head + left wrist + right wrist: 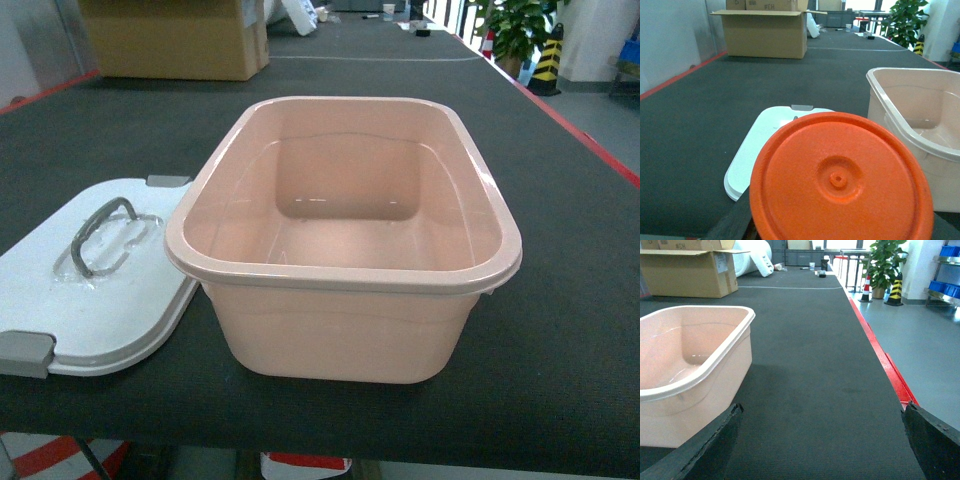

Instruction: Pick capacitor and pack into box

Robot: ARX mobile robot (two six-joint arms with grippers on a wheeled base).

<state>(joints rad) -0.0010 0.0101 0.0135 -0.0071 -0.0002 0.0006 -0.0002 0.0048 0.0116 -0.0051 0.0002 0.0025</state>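
Orange disc fills only the left wrist view, beside box.

Head view looks steeply down at the box; both low wrist views flank it, facing forward.

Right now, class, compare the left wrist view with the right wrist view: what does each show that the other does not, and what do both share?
Only the left wrist view shows the orange disc filling the foreground and the white lid lying flat on the table. Only the right wrist view shows the grey floor, the blue bins and the open gripper fingers. Both share the empty pink box, the cardboard carton, the potted plant and the dark table.
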